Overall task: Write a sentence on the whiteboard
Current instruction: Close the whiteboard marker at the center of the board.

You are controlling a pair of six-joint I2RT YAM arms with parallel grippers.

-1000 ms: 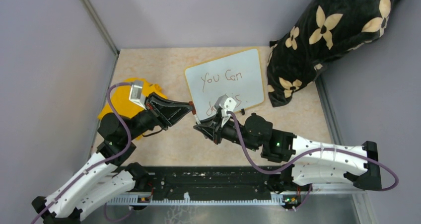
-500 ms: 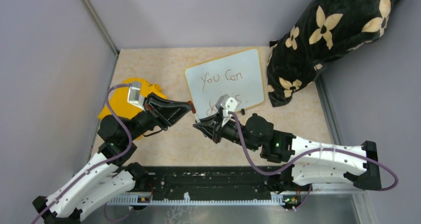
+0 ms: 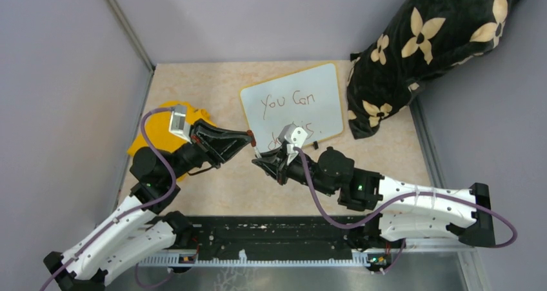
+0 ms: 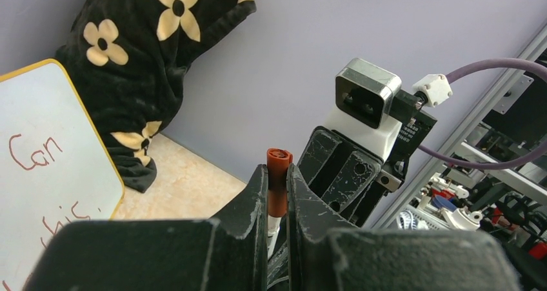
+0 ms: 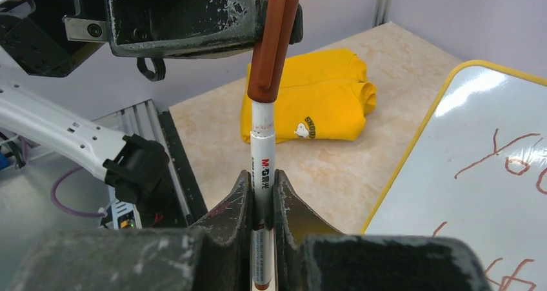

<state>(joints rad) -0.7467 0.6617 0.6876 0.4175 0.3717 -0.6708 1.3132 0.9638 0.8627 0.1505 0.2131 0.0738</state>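
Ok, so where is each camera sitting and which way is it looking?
Top external: high above and behind the arm bases, looking down at the whiteboard, yellow cloth and flowered cushion; both arms show.
Left wrist: on the left arm, looking along the left end effector, shut on the marker cap, towards the right wrist camera and the cushion.
Right wrist: on the right arm, looking along the right end effector, shut on the marker, towards the yellow cloth.
Shared: both wrist views show the cap and the whiteboard.

Overhead looks down; close wrist views share the whiteboard [image 3: 322, 88].
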